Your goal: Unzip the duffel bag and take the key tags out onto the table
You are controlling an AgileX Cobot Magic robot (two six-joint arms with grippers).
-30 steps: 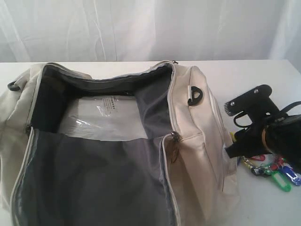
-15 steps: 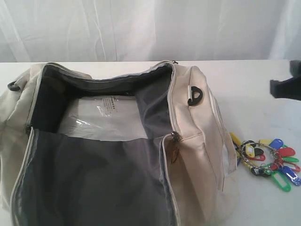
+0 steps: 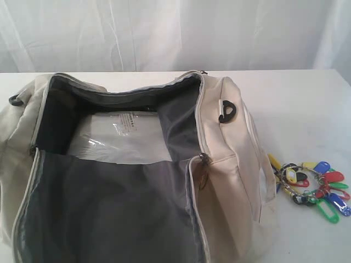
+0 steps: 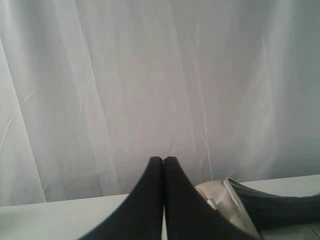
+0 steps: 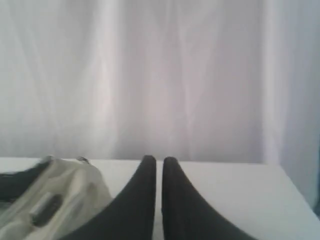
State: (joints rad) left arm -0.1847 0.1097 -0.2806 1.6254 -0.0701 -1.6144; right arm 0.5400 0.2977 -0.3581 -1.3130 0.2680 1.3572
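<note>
The cream duffel bag [image 3: 225, 159] lies unzipped and wide open on the white table [image 3: 296, 98], its grey lining showing. The key tags [image 3: 315, 183], a bunch in yellow, blue, red and green on metal rings, rest on the table just right of the bag's end. Neither arm appears in the exterior view. The left gripper [image 4: 163, 160] is shut, fingertips touching, hanging in the air with a corner of the bag [image 4: 220, 192] below it. The right gripper [image 5: 155, 160] is shut with only a slit between the fingers and nothing in it, above the table beside the bag [image 5: 55, 195].
A clear plastic packet with a printed white label [image 3: 123, 137] lies in the bottom of the bag. A black D-ring [image 3: 227, 111] sits on the bag's right end. A white curtain [image 3: 175, 33] hangs behind the table.
The right arm has lifted off the key tags and left the exterior view, and its jaws have closed. The key tags stay on the table, now uncovered.
</note>
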